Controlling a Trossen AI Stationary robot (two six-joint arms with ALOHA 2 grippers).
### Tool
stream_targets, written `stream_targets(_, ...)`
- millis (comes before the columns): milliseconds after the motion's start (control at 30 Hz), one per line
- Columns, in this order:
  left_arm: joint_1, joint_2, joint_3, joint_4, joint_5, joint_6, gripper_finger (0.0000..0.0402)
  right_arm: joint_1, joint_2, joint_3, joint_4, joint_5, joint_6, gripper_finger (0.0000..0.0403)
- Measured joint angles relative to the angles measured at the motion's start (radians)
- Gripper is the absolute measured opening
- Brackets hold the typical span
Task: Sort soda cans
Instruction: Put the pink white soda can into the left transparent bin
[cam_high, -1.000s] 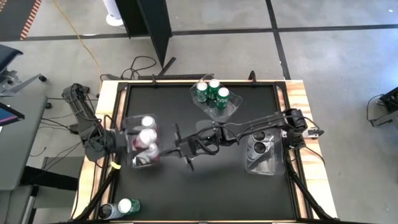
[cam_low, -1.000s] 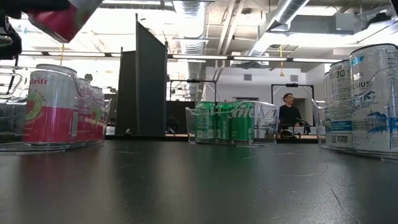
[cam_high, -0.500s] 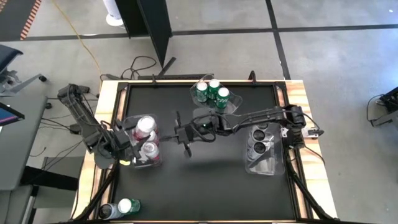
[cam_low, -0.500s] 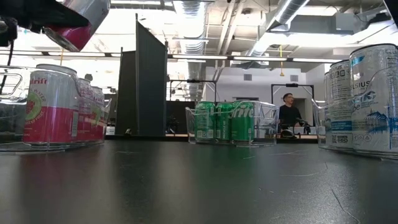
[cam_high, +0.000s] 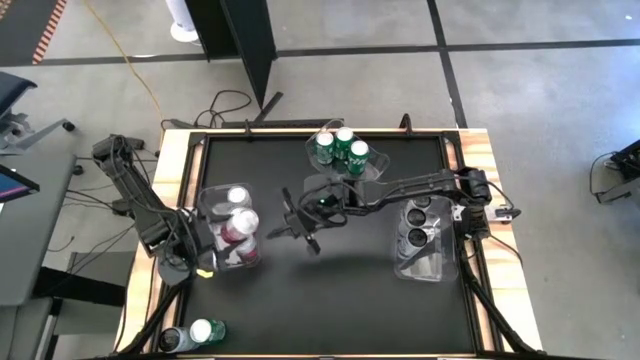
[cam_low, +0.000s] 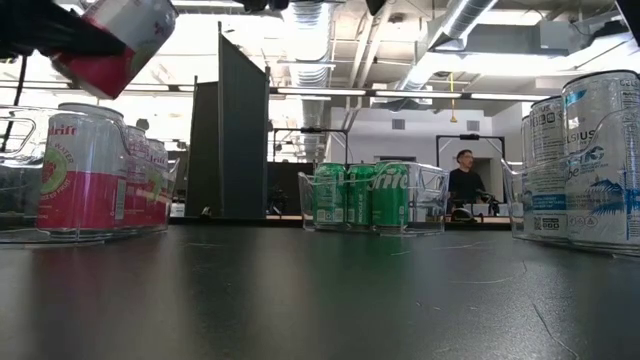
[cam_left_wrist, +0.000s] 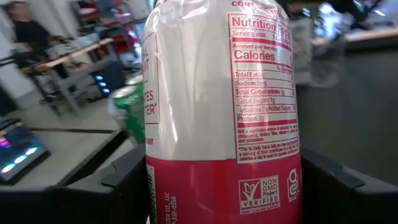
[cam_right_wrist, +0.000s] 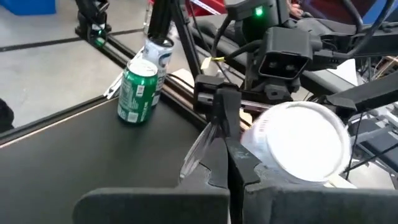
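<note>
**High view: left arm holds a pink can over the left bin**

High view shows the left gripper (cam_high: 205, 243) reaching in from the table's left edge, its fingers clamped on a pink-and-white can (cam_high: 238, 228) above the left clear bin (cam_high: 226, 266), which holds other pink cans (cam_high: 238, 196). The right gripper (cam_high: 290, 226) stretches across to mid-table, fingers closed and empty. At the far edge, a clear bin (cam_high: 372, 176) carries three green cans (cam_high: 342, 148); the right-hand bin (cam_high: 428, 268) carries grey cans (cam_high: 416, 225). A green can (cam_high: 203, 330) and a silver-white can (cam_high: 172, 340) stand at the near left corner.

Low view shows the held can (cam_low: 115, 45) tilted, raised above the binned pink cans (cam_low: 80, 170). Left wrist view shows its nutrition label (cam_left_wrist: 261, 93) between the fingers (cam_left_wrist: 118, 186).
</note>
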Motion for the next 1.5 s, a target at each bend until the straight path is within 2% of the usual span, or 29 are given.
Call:
stream_targets(133,0.000,-0.006,0.000,0.003,0.063,0.053,0.0287,-0.002,0.000,0.000,-0.005,-0.016,-0.009,0.0005)
stream_targets(300,0.000,-0.029,0.000,0.032,0.066,0.132,0.0287,-0.014,-0.002,0.000,-0.003,-0.071,-0.016,0.0005)
stream_targets(500,0.000,-0.076,0.000,0.057,0.053,0.194,0.0287,-0.020,-0.002,0.000,-0.009,-0.075,-0.026,0.0005)
stream_targets(733,0.000,-0.143,0.000,0.146,0.085,0.350,0.0287,-0.011,-0.002,0.000,-0.113,-0.084,-0.042,0.0013)
stream_targets(967,0.000,-0.216,0.000,0.386,0.174,0.675,0.0287,0.048,0.004,-0.058,-0.114,-0.075,-0.022,0.0092)
stream_targets(1100,0.000,-0.258,0.000,0.496,0.261,0.818,0.0287,0.077,0.029,-0.086,0.023,0.000,-0.022,0.0142)
stream_targets(1267,0.000,-0.302,0.000,0.487,0.325,0.836,0.0287,0.100,0.133,-0.076,0.124,0.068,0.000,0.0185)
stream_targets(1333,0.000,-0.320,0.000,0.493,0.348,0.844,0.0287,0.105,0.185,-0.028,0.180,0.102,-0.012,0.0195)
stream_targets(1500,-0.001,-0.349,0.000,0.494,0.397,0.837,0.0287,0.116,0.308,0.104,0.124,0.138,-0.027,0.0209)
